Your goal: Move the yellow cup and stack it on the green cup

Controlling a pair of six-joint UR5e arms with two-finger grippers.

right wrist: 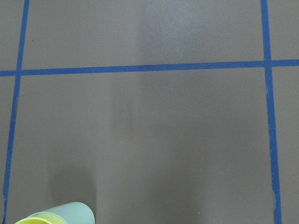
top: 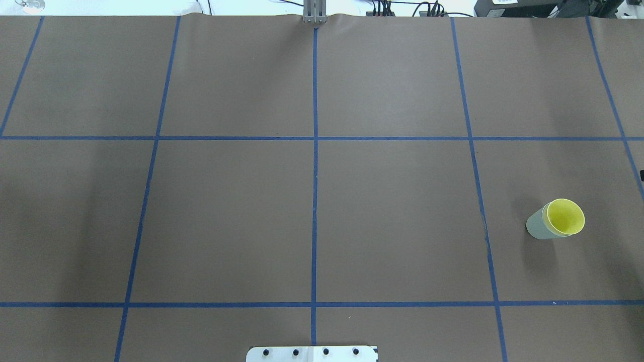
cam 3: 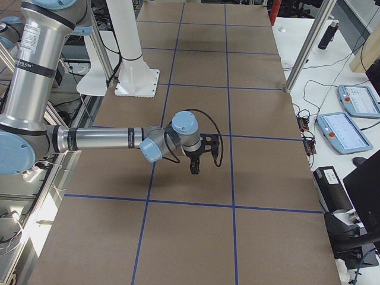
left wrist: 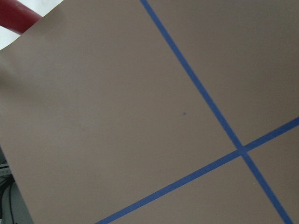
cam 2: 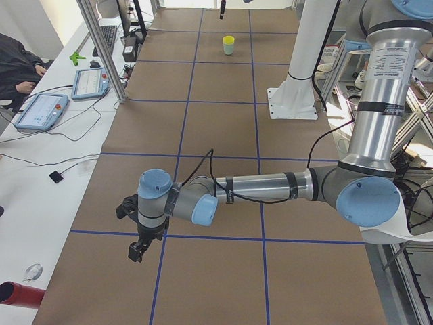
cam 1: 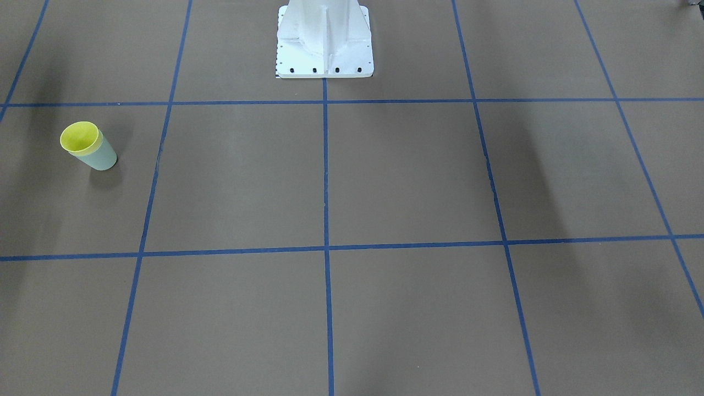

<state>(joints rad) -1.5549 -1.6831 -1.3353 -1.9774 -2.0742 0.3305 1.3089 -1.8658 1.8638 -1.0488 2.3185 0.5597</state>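
The yellow cup [cam 1: 81,137] sits nested inside the green cup [cam 1: 102,158], upright on the brown table on the robot's right side. Both show in the overhead view, yellow cup [top: 566,217] in green cup [top: 537,226], and small at the far end in the exterior left view [cam 2: 229,45]. The right wrist view catches the green cup's side [right wrist: 72,212] at its bottom left. My left gripper [cam 2: 139,247] hangs over the table's left end, far from the cups. My right gripper [cam 3: 194,165] hangs above the table. Both show only in side views, and both are open.
The white robot pedestal [cam 1: 324,44] stands at the table's robot-side edge. Blue tape lines [top: 314,201] grid the brown table. A side bench with tablets [cam 2: 40,112] and cables runs along the far side. A red object [left wrist: 16,14] lies off the table's left end.
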